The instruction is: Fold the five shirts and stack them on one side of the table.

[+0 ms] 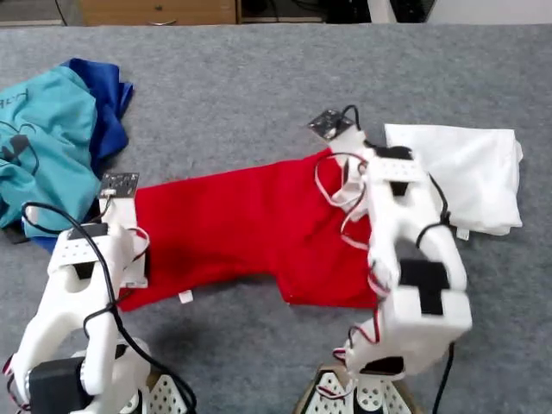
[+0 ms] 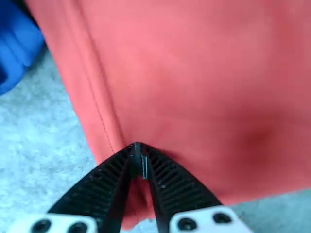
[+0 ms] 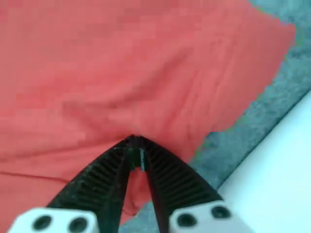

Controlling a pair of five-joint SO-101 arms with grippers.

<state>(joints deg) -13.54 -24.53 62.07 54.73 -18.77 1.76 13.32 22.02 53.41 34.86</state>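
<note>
A red shirt (image 1: 250,233) lies spread across the middle of the grey table. My left gripper (image 2: 137,154) is shut on the red shirt (image 2: 194,87) near its hemmed edge, at the shirt's left end in the high view (image 1: 129,250). My right gripper (image 3: 136,145) is shut on a pinch of the red shirt (image 3: 121,73) near its right end, under the right arm (image 1: 392,216). A folded white shirt (image 1: 470,172) rests at the right. A teal shirt (image 1: 47,147) and a blue shirt (image 1: 108,103) lie bunched at the far left.
The blue shirt (image 2: 14,43) lies close beside the red shirt's edge. The white shirt (image 3: 286,170) sits just past the red one, with a strip of grey table (image 3: 243,141) between them. Open grey table (image 1: 259,86) lies behind the red shirt.
</note>
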